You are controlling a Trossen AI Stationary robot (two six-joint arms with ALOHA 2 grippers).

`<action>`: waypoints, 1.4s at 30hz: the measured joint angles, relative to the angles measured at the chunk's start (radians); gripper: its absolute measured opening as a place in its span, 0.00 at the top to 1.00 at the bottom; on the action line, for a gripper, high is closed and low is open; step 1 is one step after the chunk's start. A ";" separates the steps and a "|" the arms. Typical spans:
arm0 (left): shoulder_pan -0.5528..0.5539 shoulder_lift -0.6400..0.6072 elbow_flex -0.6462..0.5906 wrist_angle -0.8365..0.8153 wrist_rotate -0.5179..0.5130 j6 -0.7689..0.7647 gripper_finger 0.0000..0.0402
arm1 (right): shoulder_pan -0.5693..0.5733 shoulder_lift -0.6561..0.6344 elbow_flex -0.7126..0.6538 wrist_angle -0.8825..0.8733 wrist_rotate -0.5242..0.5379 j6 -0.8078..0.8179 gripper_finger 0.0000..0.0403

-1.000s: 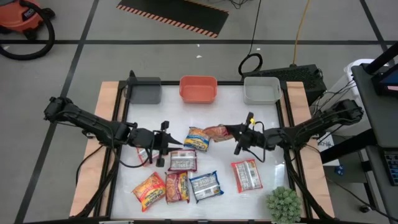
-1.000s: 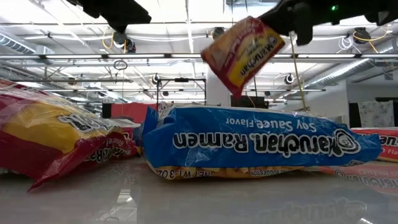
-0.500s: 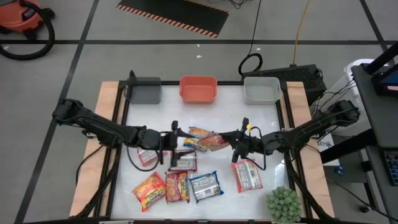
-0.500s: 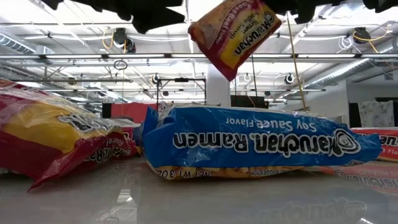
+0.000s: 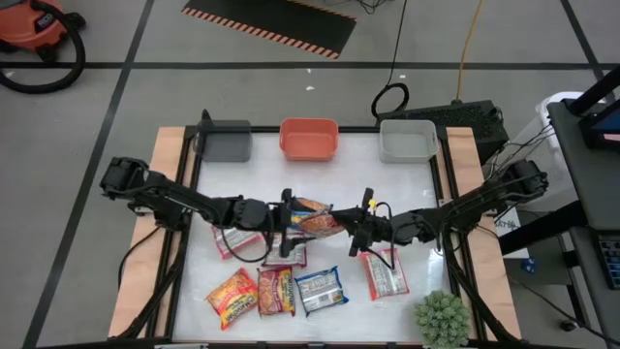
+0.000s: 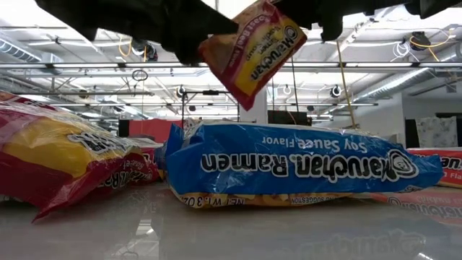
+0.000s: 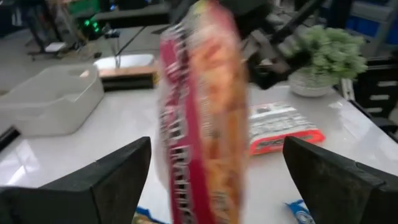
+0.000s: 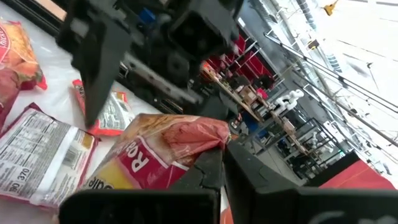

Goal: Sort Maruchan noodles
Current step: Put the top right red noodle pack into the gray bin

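Bright, even light comes from ceiling strips [image 6: 86,66]. The white table [image 6: 238,231] is glossy with soft reflections. The raised packet [image 7: 202,118] is motion-blurred.

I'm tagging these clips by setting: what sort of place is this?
Probably a robotics lab or workshop: a bench-mounted table with sorting bins, a taped concrete floor with a shop vacuum, and open ceiling trusses with equipment racks behind.

Held packet [image 7: 202,118] blurred in left wrist view; flavour print unreadable, possibly beef. Plant [image 5: 443,320] cut by edge.
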 joint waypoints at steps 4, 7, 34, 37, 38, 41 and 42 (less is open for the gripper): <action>0.034 0.016 0.000 -0.002 0.001 -0.056 0.09 | -0.002 0.007 0.004 0.037 0.003 -0.018 1.00; 0.043 0.022 0.000 -0.006 0.000 -0.071 0.13 | -0.007 0.007 0.004 0.044 0.004 -0.024 1.00; 0.027 0.023 0.000 -0.047 -0.098 0.065 0.64 | -0.014 -0.006 0.003 0.020 0.140 0.126 0.84; 0.027 0.022 0.000 -0.082 -0.115 0.096 0.65 | -0.012 -0.028 0.002 -0.003 0.191 0.203 0.74; 0.029 0.023 0.000 -0.095 -0.121 0.106 0.66 | -0.013 -0.040 0.003 -0.020 0.199 0.231 0.71; 0.034 0.023 0.000 -0.112 -0.126 0.141 0.66 | -0.012 -0.080 0.003 -0.108 0.216 0.340 0.64; 0.036 0.023 0.000 -0.121 -0.126 0.150 0.66 | -0.012 -0.095 0.002 -0.142 0.214 0.385 0.62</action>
